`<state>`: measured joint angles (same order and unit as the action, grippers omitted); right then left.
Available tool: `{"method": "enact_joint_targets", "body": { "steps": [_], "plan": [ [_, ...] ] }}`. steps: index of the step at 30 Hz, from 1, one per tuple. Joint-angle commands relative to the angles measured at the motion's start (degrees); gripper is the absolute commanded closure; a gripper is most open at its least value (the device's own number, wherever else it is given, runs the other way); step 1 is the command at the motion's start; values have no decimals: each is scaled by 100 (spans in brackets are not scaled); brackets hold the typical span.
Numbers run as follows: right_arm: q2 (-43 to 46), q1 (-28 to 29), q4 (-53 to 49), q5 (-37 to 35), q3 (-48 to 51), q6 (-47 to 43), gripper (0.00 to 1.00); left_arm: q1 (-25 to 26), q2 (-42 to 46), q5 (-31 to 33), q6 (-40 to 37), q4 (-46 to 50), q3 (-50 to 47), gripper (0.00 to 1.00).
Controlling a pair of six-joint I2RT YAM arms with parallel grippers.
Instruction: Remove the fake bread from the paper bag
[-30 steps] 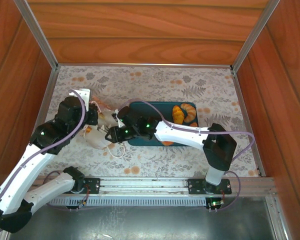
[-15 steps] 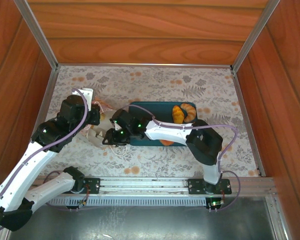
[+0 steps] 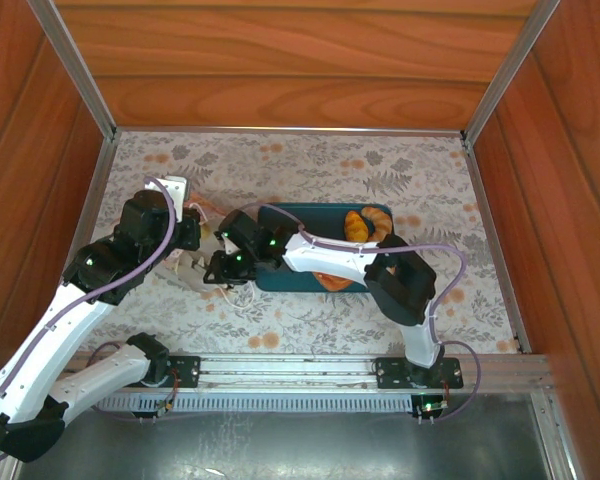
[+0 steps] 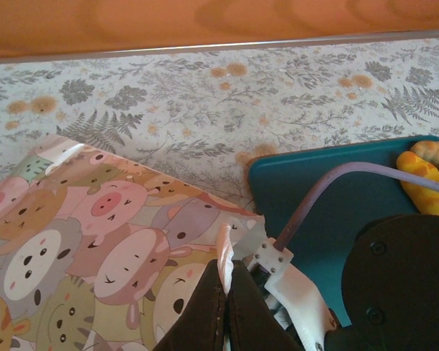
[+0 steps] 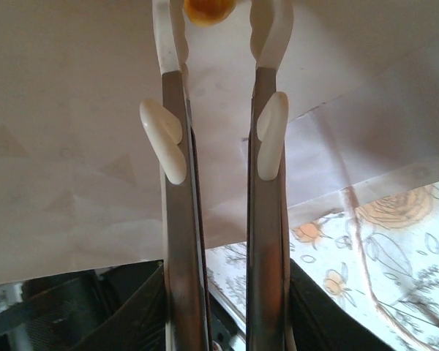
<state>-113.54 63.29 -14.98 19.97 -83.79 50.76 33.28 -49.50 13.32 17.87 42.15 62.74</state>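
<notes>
Between the right claw's spread tips, inside the paper bag, sits one golden piece of fake bread; the left claw is pressed together, pinching the bag's rim; just beyond it lies the teal tray.

Lab test booth, wood-panel walls, aluminium frame rails (floral tablecloth)
</notes>
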Motion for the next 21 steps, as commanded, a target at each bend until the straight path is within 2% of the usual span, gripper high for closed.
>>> {"method": "enact_joint_targets", "body": {
  "steps": [1,7,14,21],
  "plan": [
    [570,-32,-622,-296,13,-632,75,-22,53,154,49,-24,28,100],
    [1093,121,-1994,-1148,-314,-1910,76,-16,96,270,33,-23,3,100],
    [745,646,-4345,-2393,-1308,-3255,74,-27,71,247,58,-23,1,100],
    [262,852,-5233,-2864,-1607,-3838,67,-21,99,250,109,-28,37,100]
  ]
}}
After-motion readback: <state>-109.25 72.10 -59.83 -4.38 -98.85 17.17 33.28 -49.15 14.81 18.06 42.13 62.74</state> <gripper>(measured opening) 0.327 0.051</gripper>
